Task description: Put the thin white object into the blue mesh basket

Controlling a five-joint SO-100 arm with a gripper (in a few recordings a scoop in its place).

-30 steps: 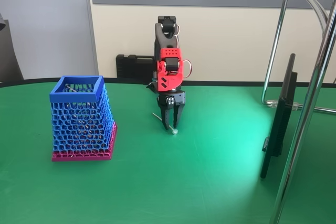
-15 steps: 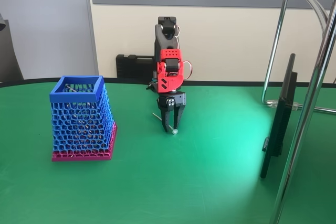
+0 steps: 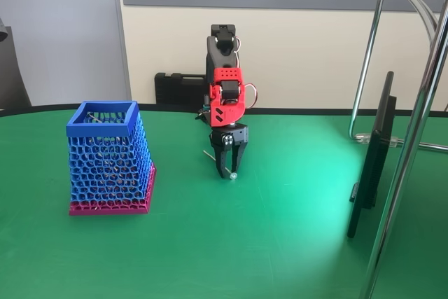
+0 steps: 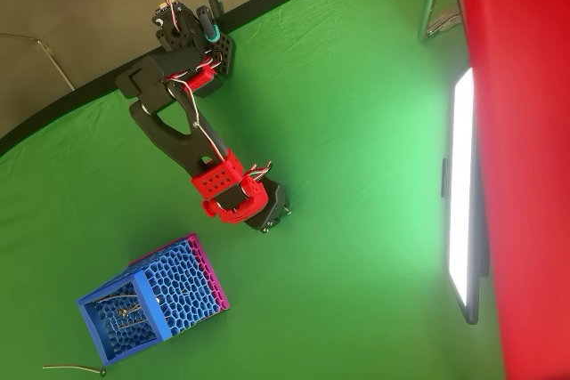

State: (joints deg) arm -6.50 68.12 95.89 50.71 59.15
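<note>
The thin white object (image 3: pixel 218 163) lies slanted on the green table, its shiny bead (image 3: pixel 234 175) toward the front. My gripper (image 3: pixel 227 171) points straight down over it, its black fingers drawn in on the stick near the bead end, tips at the table surface. The blue mesh basket (image 3: pixel 105 162) stands upright on its magenta base, well to the left of the gripper in the fixed view. In the overhead view the basket (image 4: pixel 183 287) sits below and left of the red wrist, which covers the fingers and the stick.
A thin stick rests inside the basket near its rim (image 3: pixel 94 117). Another thin curved rod (image 4: pixel 76 367) lies on the table beside the basket. A dark monitor (image 3: pixel 371 166) and chrome stand poles (image 3: pixel 413 145) stand at the right. A black case (image 3: pixel 178 90) sits behind the arm.
The fingers have kept the same gap around the stick over the last second. The wrist has shifted slightly, and the stick's bead end has moved very little.
</note>
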